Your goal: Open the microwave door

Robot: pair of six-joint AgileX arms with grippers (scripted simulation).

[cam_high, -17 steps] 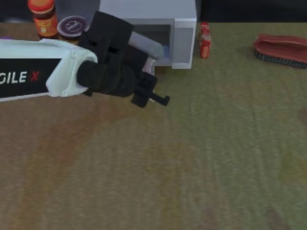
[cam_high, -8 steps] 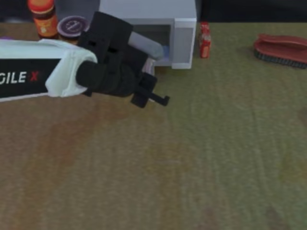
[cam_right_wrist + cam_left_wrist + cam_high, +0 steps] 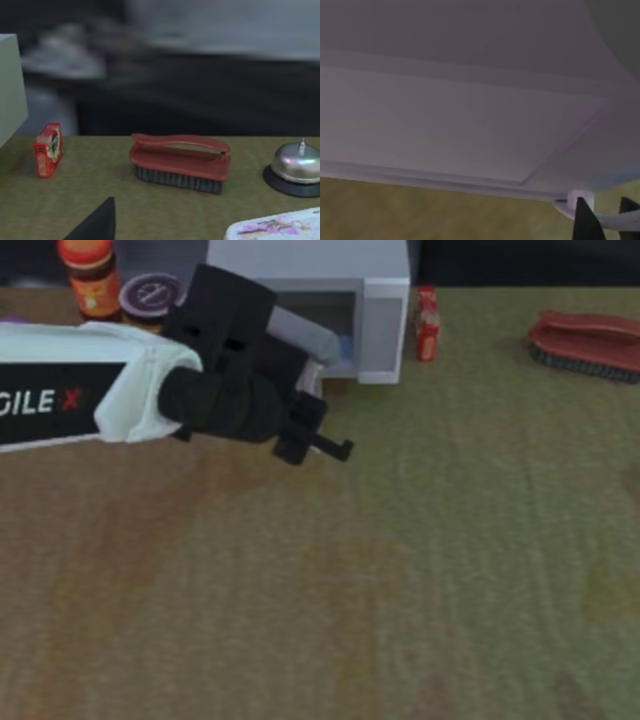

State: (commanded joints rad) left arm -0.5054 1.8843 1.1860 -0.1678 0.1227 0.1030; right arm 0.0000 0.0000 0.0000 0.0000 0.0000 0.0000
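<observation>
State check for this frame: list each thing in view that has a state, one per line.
microwave door: swung partly open, cavity visible behind it.
microwave: upright at the table's far edge.
left gripper: at the door's handle, fingers either side of it.
scrubbing brush: bristles down, untouched.
red box: standing beside the microwave.
bell: upright on its base.
orange-lidded jar: upright, lid on.
right gripper: one finger in view.

microwave (image 3: pixel 340 270) smooth matt silver-grey plastic; table (image 3: pixel 420 570) rough cloth-like weave; bell (image 3: pixel 296 162) glossy metal; brush (image 3: pixel 180 161) red plastic.
</observation>
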